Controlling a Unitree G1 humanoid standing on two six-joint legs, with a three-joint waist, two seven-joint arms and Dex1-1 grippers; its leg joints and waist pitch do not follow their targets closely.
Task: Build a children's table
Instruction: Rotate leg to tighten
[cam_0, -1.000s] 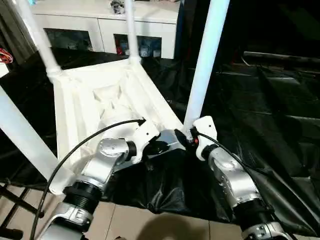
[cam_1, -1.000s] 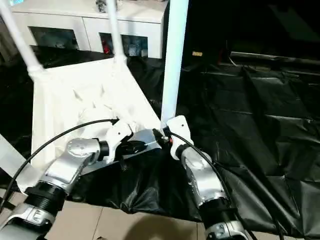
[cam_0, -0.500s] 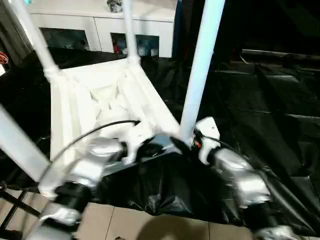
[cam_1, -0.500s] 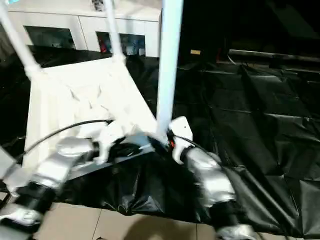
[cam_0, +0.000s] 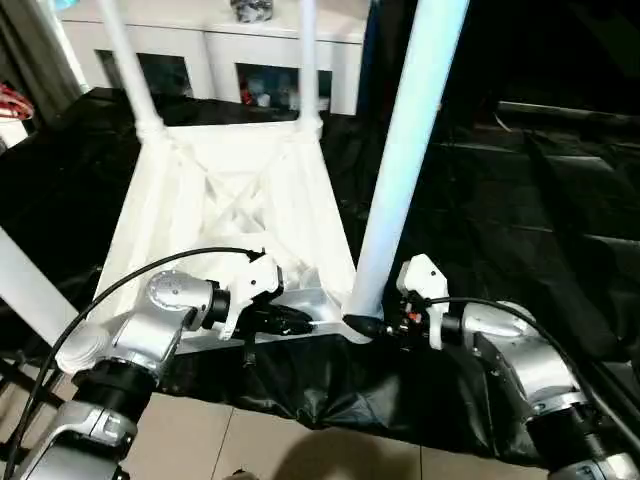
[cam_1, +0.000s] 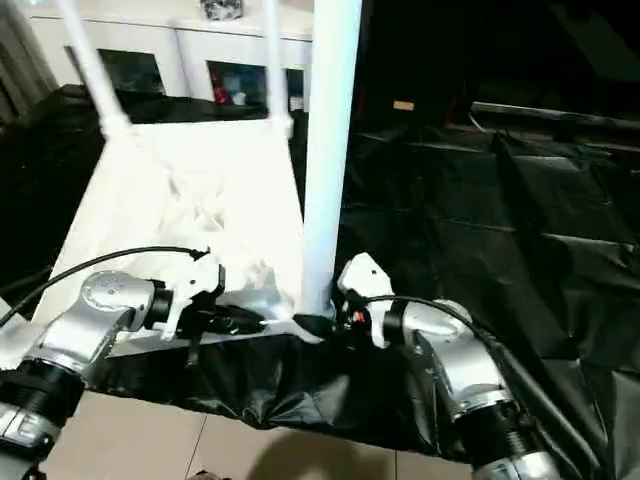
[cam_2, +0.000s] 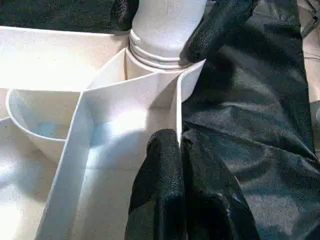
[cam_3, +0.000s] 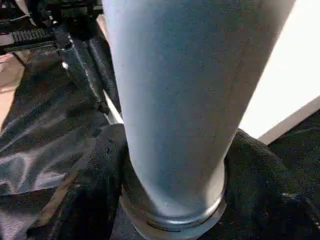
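Children's table: we log it upside down on black sheeting. Left tool pinches its near rim; right tool straddles the near-right leg base.

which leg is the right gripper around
The near right leg, the thick one rising just ahead of the right gripper, whose fingers flank its base. The other legs stand apart from it.

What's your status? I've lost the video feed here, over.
Left gripper shut on the tabletop's near rim. Right gripper around the base of the near right leg, which stands in its corner socket. Tabletop upside down on black sheeting. Nothing in the way.
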